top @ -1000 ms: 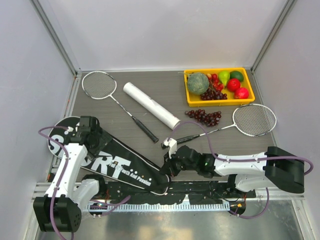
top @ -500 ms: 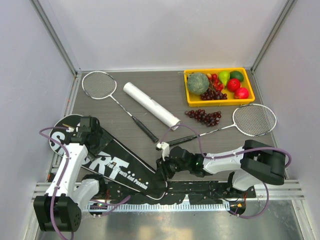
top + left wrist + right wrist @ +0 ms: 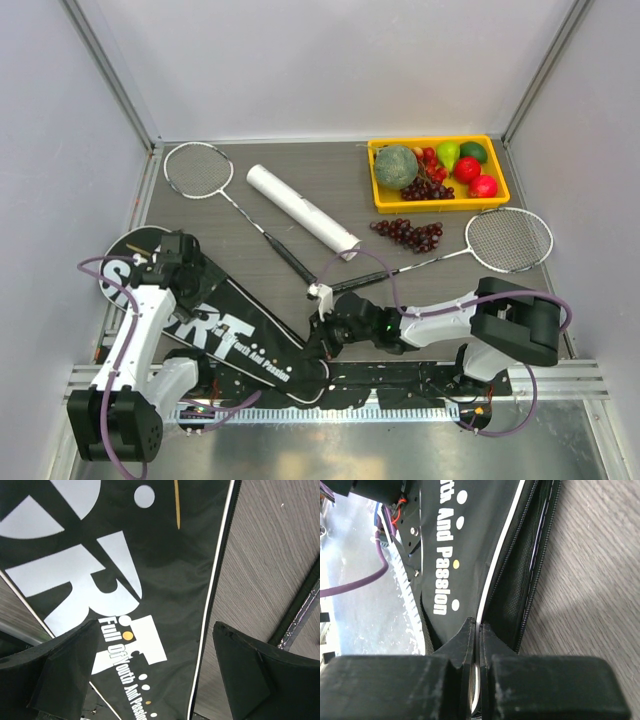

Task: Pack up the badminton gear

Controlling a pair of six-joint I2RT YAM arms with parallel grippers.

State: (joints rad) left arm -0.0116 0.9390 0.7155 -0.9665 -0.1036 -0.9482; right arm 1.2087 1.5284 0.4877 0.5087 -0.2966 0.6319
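Observation:
The black bag (image 3: 235,335) lettered "SPORT" lies flat at the near left. My left gripper (image 3: 190,272) hovers open over its wide end, and in the left wrist view both fingers (image 3: 65,672) straddle the lettering on the bag (image 3: 165,555) without touching it. My right gripper (image 3: 318,343) is at the narrow end. In the right wrist view it (image 3: 478,625) is shut on the white-piped edge of the bag (image 3: 470,540), with the zip gaping beside it. One racket (image 3: 198,170) lies at the far left, another racket (image 3: 509,240) at the right. The white tube (image 3: 302,210) lies between them.
A yellow tray (image 3: 380,200) of fruit stands at the back right, with a dark grape bunch (image 3: 408,233) just in front of it. The two racket handles end near the middle, close to my right arm. Grey walls close in the left, back and right sides.
My right gripper slid left and nearer along the bag's narrow end and closed on its piped edge. The bag's tail shifted slightly with it. The left gripper barely moved.

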